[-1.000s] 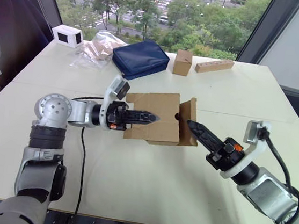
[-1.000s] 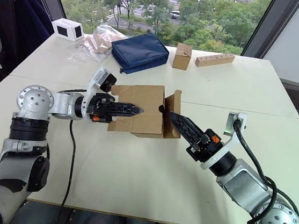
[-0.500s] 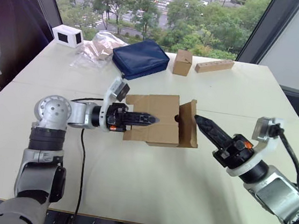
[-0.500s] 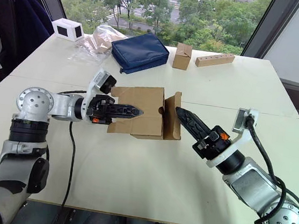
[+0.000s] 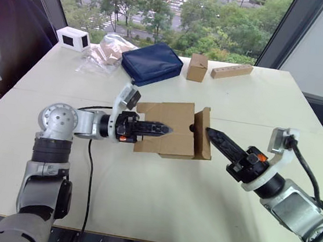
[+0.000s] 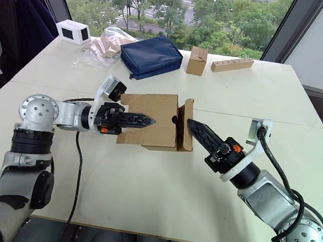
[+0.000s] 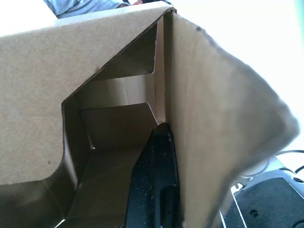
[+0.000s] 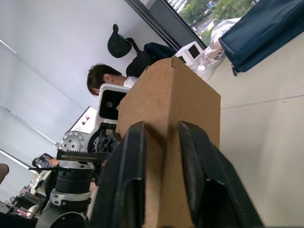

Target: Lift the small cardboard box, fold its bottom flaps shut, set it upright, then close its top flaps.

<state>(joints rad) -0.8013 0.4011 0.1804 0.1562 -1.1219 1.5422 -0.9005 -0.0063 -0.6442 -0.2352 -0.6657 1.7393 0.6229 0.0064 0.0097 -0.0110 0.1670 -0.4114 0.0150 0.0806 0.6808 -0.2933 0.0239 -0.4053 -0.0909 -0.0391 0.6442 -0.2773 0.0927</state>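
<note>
The small cardboard box (image 5: 166,127) was held on its side in the air over the middle of the bench (image 5: 157,208), its bottom flaps (image 5: 202,134) facing the right arm and one of them standing out from the box's end. The left gripper (image 5: 149,128) held the box by its side wall, jaws clamped on it, one finger (image 7: 154,190) inside along the wall. The right gripper (image 6: 198,134) had backed off half a second earlier and had now returned to the box's end; its jaws stood apart, straddling the flap's edge (image 8: 166,156), though whether they pressed it I could not tell. The flap looked slightly nearer shut than before. Judging by this, the fold was under way but unfinished, and the top flaps remained untouched.
</note>
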